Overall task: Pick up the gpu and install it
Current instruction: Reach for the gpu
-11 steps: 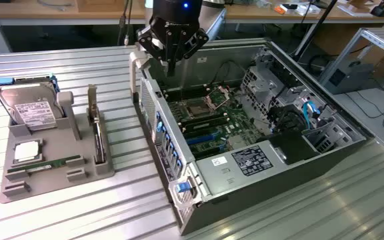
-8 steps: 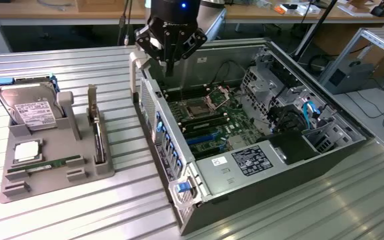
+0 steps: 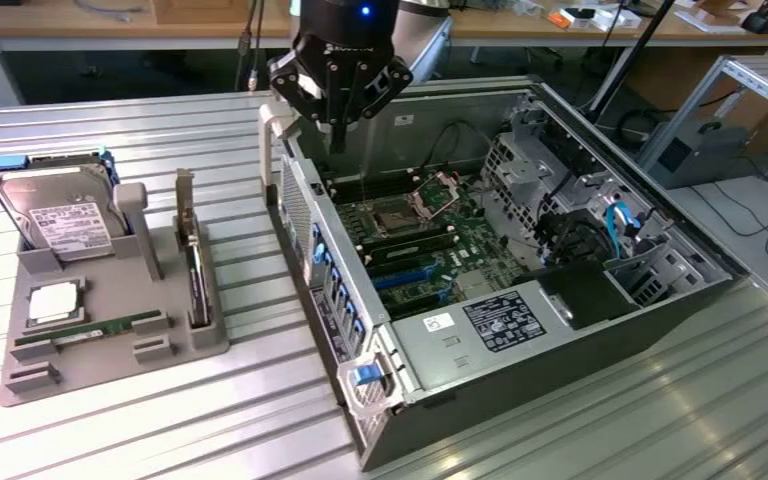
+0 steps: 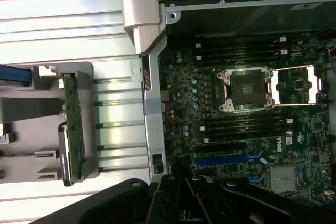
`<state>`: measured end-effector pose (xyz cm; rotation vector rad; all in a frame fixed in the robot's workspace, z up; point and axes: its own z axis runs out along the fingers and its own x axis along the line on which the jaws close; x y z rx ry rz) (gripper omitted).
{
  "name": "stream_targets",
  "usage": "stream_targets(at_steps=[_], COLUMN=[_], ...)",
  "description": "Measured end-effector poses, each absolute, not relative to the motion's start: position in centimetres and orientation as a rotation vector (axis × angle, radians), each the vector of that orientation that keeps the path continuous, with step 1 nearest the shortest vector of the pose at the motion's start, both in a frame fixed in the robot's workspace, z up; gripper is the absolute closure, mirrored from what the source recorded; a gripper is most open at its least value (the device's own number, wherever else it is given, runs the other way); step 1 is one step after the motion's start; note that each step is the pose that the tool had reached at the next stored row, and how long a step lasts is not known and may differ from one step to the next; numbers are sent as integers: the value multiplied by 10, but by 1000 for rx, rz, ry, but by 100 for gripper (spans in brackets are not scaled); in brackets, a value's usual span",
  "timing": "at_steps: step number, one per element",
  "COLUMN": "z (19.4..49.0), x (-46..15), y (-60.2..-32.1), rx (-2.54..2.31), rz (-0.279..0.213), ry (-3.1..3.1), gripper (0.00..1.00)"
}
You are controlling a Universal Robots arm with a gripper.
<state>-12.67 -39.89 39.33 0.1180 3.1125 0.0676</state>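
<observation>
The gpu stands on edge in a slot of the grey holder at the exterior view's left, its pale metal bracket sticking up at the far end. In the wrist view the gpu appears edge-on as a thin green and dark strip in that holder. My gripper hangs over the far left corner of the open computer case, well apart from the card. Its fingers are shut with nothing between them. Its dark linkages sit above the motherboard.
The holder also carries a silver hard drive, a processor chip and a green memory stick. Inside the case are an open processor socket, blue expansion slots, cables and a drive cage. The case wall separates case and holder.
</observation>
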Motion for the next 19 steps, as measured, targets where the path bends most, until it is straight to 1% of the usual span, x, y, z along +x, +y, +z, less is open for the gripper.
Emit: stream_targets(at_steps=[19], z=[393], x=[-133], y=[-399], rx=[118], rz=[68], ry=[3112], gripper=[89])
